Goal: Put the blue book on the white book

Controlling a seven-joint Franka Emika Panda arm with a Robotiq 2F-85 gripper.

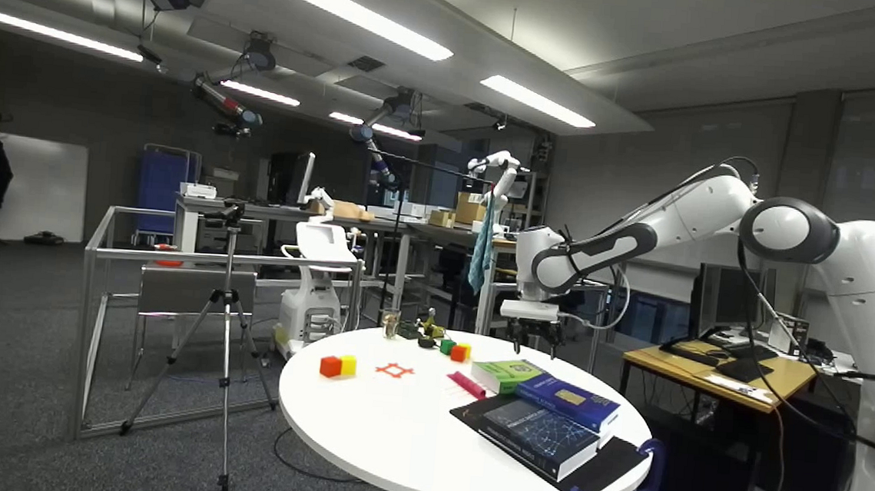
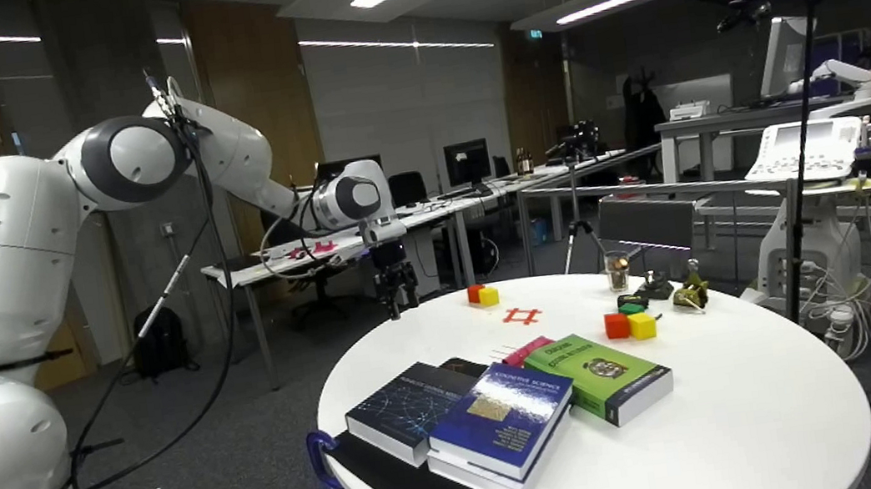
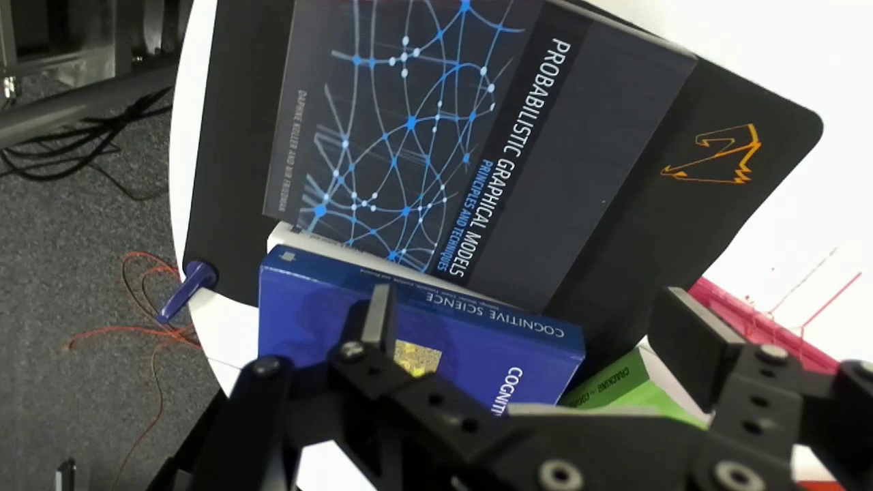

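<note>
Gripper [image 3: 535,310] closest to the lens in the wrist view, fingers [image 3: 377,317] spread wide, one overlapping the blue book [image 3: 470,344] from this angle. In both exterior views it hangs apart from the books.

Close by: dark book [image 3: 470,146], "Probabilistic Graphical Models", along the blue book's spine side, on a black mat [image 3: 668,232]. Green book [image 2: 600,374] just beside the head end; contact cannot be told. These two crowd adjoining sides. Pink item [image 2: 529,349] beside the green book. Two blue clamps [image 2: 322,460] at the rim of the white table [image 2: 748,409]. Farther off, in an exterior view: red cube [image 2: 617,326] next to yellow cube [image 2: 642,326]; red hash-shaped piece [image 2: 521,316]; glass [image 2: 618,273].

Blue book lies front cover up on top of the white book [image 2: 484,486], of which only pale edges show. Spine faces the dark book. Long axis in the wrist view: left to right, dropping toward the right, head end right, by the green book. In an exterior view it runs from the clamped rim inward toward mid-table.
</note>
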